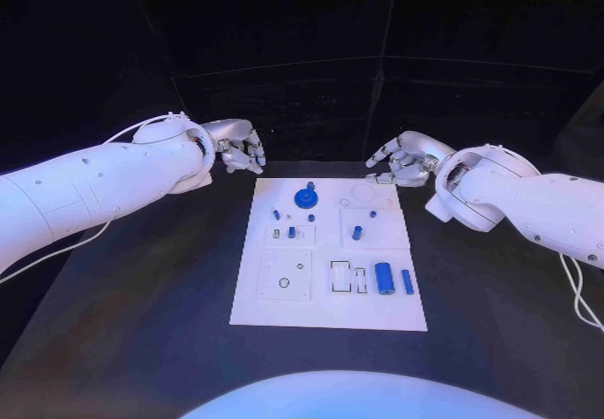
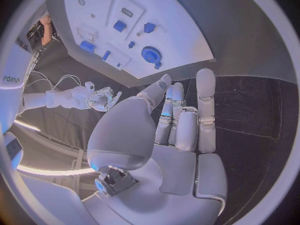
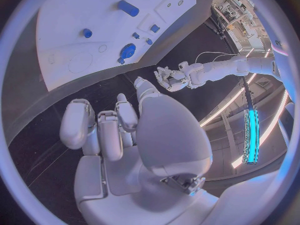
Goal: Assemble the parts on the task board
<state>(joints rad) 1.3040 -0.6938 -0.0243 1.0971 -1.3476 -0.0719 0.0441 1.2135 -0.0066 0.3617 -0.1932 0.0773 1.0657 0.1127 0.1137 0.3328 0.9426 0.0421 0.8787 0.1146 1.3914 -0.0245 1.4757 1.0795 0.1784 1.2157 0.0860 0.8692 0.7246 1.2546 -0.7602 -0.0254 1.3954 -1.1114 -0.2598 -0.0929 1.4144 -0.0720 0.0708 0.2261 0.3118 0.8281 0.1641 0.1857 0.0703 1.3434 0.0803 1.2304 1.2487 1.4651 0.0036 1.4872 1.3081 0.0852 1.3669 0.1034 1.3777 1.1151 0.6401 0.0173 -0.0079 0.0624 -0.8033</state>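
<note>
The white task board (image 1: pixel 327 310) lies in the middle of the black table. On it I see a blue gear (image 1: pixel 306 197) near the far edge, a blue peg (image 1: pixel 356 232) standing in the middle, and a thick blue cylinder (image 1: pixel 384 278) beside a slim blue bar (image 1: pixel 407 281) at the near right. Small blue pieces (image 1: pixel 291 232) sit left of centre. My left hand (image 1: pixel 236 148) hovers beyond the board's far left corner and my right hand (image 1: pixel 403 161) beyond its far right corner. Both hold nothing, fingers loosely apart. The gear (image 2: pixel 150 54) lies ahead of my left hand's fingers (image 2: pixel 187 120).
Bare black tabletop (image 1: pixel 139 332) surrounds the board on all sides. A dark wall rises behind the table. In the right wrist view the board (image 3: pixel 62 15), the gear (image 3: pixel 127 50) and my left hand (image 3: pixel 169 78) lie beyond my right hand (image 3: pixel 125 130).
</note>
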